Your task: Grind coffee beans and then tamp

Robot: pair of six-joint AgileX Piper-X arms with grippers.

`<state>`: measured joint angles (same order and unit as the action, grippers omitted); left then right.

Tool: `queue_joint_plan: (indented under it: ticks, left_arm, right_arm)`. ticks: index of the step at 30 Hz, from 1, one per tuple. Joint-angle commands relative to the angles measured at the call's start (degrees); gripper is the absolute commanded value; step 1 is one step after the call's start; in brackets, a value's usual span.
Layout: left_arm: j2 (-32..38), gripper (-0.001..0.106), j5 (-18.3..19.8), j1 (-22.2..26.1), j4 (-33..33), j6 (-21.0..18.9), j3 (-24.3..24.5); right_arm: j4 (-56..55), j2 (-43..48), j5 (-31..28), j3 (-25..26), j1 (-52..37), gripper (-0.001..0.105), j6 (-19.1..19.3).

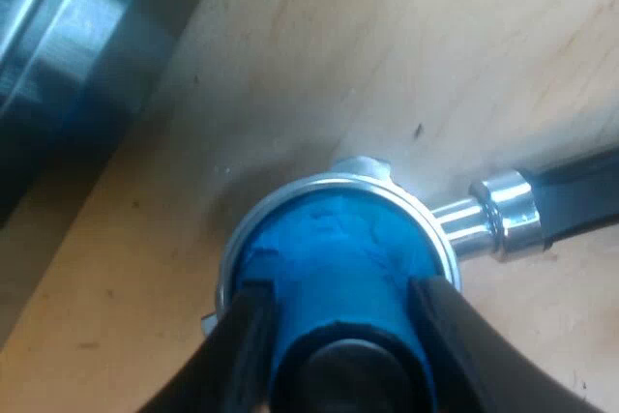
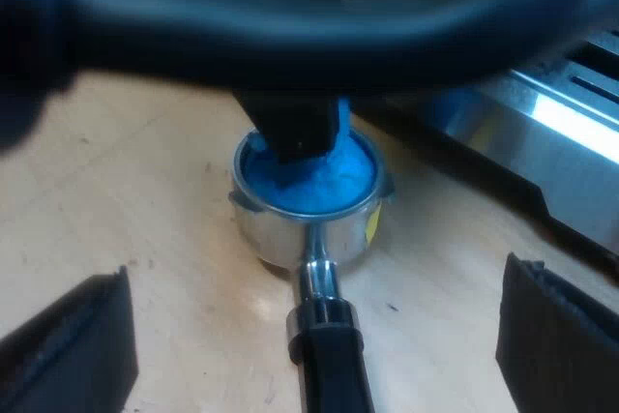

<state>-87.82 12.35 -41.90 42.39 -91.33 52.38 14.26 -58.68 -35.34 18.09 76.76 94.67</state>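
Basically tamping stage: the blue tamper (image 1: 338, 239) sits inside the basket of the metal holder (image 2: 305, 229), which stands loose on the wooden bench (image 2: 145, 191), just beside the espresso machine (image 2: 542, 142) and not locked into it. Left gripper (image 1: 338, 287) is narrowed onto the tamper, one black finger pressed against each side, coming at it from above. Right gripper (image 2: 314, 326) is spread wide and holds nothing; it hovers low over the holder's dark handle (image 2: 324, 369), with its fingers well apart from the handle on both sides. Judgement: grinding looks done, since the holder is on the bench and the tamper is seated about level with the basket rim. Any grounds under it are hidden, so that cannot be confirmed. Probably left to do: finish the press, lift the tamper out, set it down. Counts: one holder with one handle, one tamper, one machine, one bench, two grippers.
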Motion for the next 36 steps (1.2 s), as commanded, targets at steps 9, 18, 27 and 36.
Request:
queue_joint_plan:
  ticks: [9,18,27,36]
  left_arm:
    - [-5.5,0.0,-0.5,-0.1,3.8,-0.1,-1.4]
    - [-5.5,0.0,-0.5,-0.1,3.8,-0.1,-1.4]
    - [-4.5,0.0,-0.5,-0.1,3.8,-0.1,-1.4]
    - [1.1,0.0,-0.5,-0.1,2.5,0.1,-1.4]
  right_arm:
    - [0.6,0.4,-0.4,-0.1,0.1,0.076,-0.2]
    - [0.6,0.4,-0.4,-0.1,0.1,0.076,-0.2]
    - [0.6,0.4,-0.4,-0.1,0.1,0.076,-0.2]
    - [0.6,0.4,-0.4,-0.1,0.1,0.076,-0.2]
